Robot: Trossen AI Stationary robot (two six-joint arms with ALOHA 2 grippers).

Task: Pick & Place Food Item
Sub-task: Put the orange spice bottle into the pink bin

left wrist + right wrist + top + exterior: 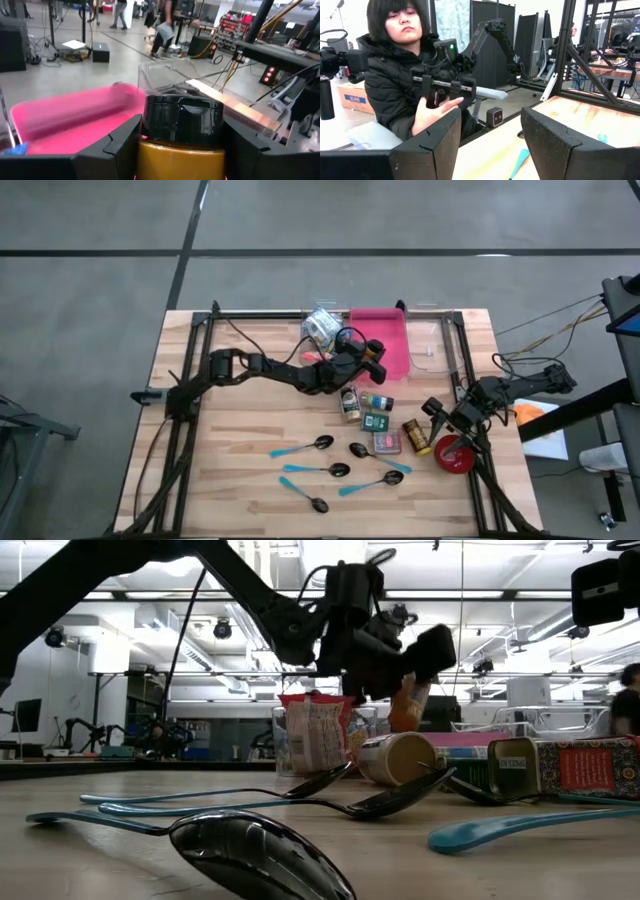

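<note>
The left hand [372, 356] grips a jar [182, 142] with a black lid and amber-yellow body between its two fingers, holding it in the air over the pink tray [385, 335] that lies at the far edge of the bench [230, 450], right of the middle. In the left wrist view the jar fills the gap between the fingers, with the pink tray and one clear plastic box [165, 75] beyond it. The right hand [440, 420] waits near the right edge of the bench, its fingers apart and gripping nothing, and its wrist view looks across at a person in a black jacket [395, 85] holding a controller. One crinkled packet [321, 326] sits just left of the tray at the far edge. In the middle of the bench stand about five small food items in a cluster: a lying tin [349, 402], a small bottle [378, 401], two boxes [375, 421] and a brown jar [417, 436]. One red disc [456, 455] lies near the right edge. Five spoons [335, 470] with blue handles are spread toward the near edge.
</note>
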